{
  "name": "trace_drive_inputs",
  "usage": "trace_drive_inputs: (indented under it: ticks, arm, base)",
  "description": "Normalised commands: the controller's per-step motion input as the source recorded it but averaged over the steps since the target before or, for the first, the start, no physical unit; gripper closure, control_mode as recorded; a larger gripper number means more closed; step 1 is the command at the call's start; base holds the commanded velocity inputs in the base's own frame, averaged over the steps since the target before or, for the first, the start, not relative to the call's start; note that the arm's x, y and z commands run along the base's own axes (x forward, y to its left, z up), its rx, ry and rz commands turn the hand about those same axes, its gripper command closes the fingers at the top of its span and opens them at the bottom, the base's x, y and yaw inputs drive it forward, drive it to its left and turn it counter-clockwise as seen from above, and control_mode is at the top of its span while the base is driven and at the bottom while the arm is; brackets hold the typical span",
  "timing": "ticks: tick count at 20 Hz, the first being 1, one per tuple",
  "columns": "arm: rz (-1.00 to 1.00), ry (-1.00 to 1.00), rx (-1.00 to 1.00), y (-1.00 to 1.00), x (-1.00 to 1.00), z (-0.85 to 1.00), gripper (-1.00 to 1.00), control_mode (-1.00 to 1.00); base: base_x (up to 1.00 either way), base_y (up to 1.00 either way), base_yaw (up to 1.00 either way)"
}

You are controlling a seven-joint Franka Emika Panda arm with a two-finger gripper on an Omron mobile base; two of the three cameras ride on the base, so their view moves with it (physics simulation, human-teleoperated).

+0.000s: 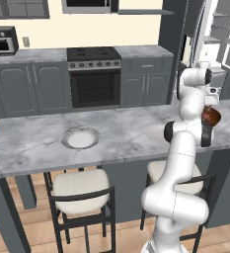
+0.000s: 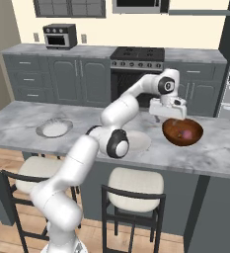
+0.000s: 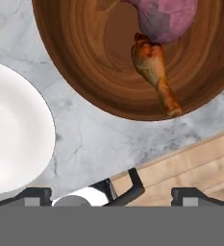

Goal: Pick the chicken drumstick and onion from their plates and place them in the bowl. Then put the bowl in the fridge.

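Note:
The glossy reddish-brown bowl [image 2: 176, 129] stands on the marble island toward its right end. Inside it lie the reddish-purple onion [image 3: 166, 17] and, just beside it, the orange-brown chicken drumstick [image 3: 154, 67]. My gripper [image 2: 168, 115] hovers open just above the bowl's near-left rim, holding nothing; its fingertips [image 3: 34, 194] stand wide apart. The pale plate [image 3: 12, 129] lies bare right beside the bowl. The grey-rimmed plate [image 2: 54, 128] sits bare far to the left. The fridge [image 1: 225, 44] stands behind the island at the right with its door open.
Two cushioned stools [image 1: 81, 190] are tucked under the island's near edge. The stove [image 1: 94, 74] and grey cabinets [image 1: 18, 86] line the back wall across an aisle of wooden floor. My own arm [image 1: 185, 143] hides part of the bowl in the left base view.

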Motion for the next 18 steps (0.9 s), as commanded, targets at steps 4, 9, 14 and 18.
trace_drive_inputs:
  ticks: [4, 9, 14, 18]
  arm:
    - [0.0, -0.01, -0.15, 0.47, -0.67, -0.25, -1.0, -1.0]
    - [0.1, 0.0, -0.25, 0.41, -0.8, -0.24, -1.0, -1.0]
    - [0.1, -0.08, -0.2, 0.33, -0.8, -0.19, -1.0, -1.0]
    - [0.14, -0.22, -0.16, 0.28, -0.82, -0.29, -1.0, -1.0]
  base:
    - [0.0, 0.0, 0.0]
    - [0.0, 0.0, 0.0]
    - [0.0, 0.0, 0.0]
    - [0.0, 0.0, 0.0]
